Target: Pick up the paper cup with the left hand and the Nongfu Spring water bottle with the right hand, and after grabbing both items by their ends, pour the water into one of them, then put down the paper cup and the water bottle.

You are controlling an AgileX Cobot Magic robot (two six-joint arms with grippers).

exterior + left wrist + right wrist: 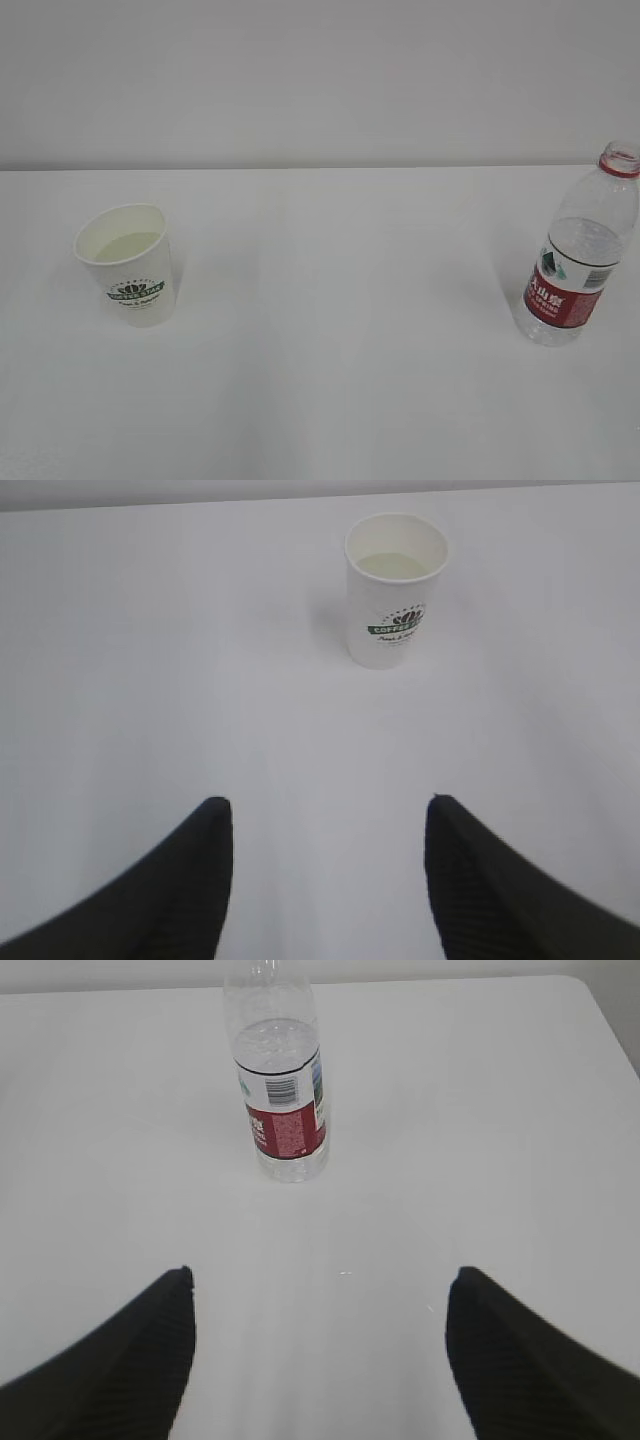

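Cup stands left of frame, bottle at right edge, both upright on table. Each end effector is spread, empty. Cup seems to hold water; an off-centre grasp could tip it.

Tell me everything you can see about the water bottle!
The water bottle is clear ribbed plastic with a red neck ring and no cap on. A red label with white writing, a barcode and a small green-and-white emblem wraps its lower half. Water fills it up to about the top of the label. It stands upright on the white table, far to the right of the paper cup. Nothing touches it except the table; the right end effector is open and well short of it.
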